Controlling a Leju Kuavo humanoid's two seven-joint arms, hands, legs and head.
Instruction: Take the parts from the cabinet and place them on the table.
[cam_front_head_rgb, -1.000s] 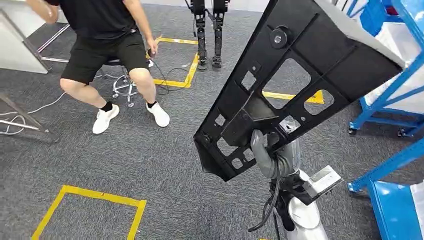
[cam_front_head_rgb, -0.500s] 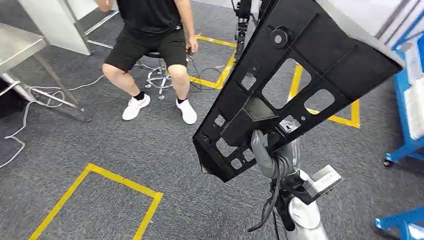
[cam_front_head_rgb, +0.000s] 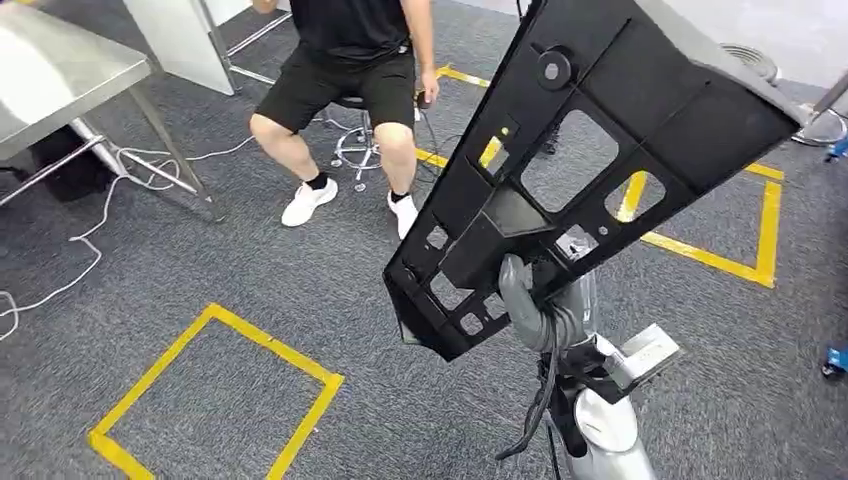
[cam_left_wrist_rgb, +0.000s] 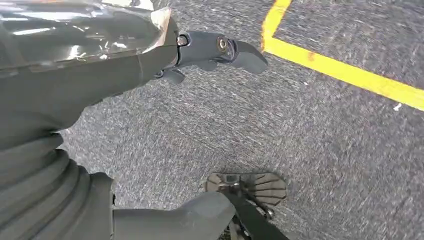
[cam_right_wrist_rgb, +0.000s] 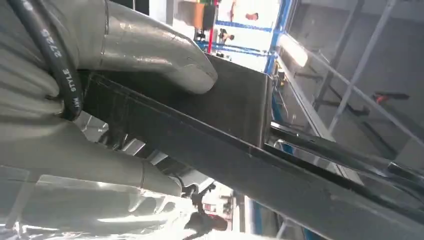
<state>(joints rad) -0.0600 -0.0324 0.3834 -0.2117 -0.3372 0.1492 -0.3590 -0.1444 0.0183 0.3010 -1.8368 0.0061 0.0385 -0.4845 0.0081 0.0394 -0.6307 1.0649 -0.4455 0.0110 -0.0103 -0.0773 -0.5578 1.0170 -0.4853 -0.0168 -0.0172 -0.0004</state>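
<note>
A: What is seen nearest, at the lower centre of the head view?

B: The right hand (cam_front_head_rgb: 545, 310) is seen closed on the lower end of the black part (cam_front_head_rgb: 590, 150); its grey thumb is pressed across the part's face, and in the right wrist view the thumb (cam_right_wrist_rgb: 165, 62) is laid over the part's dark edge (cam_right_wrist_rgb: 240, 150). The part is held up, tilted, and runs from the lower centre to the upper right of the frame, well above the carpet (cam_front_head_rgb: 250, 290).

A: And the left hand?

B: The left hand (cam_left_wrist_rgb: 210, 50) is shown over the carpet with nothing held in it; the fingers are spread open.

A: What lies farther off?

B: A yellow floor marking (cam_front_head_rgb: 215, 385) is seen at the lower left; beyond it a seated person (cam_front_head_rgb: 350, 90) is placed at the upper centre, and the surface (cam_front_head_rgb: 55, 75) of grey metal at the upper left.

A: Which step is judged to be in hand?

B: The carry, it appears: the part is out of the cabinet and not yet set down. Next, the surface must be approached and the part lowered flat before release.
</note>
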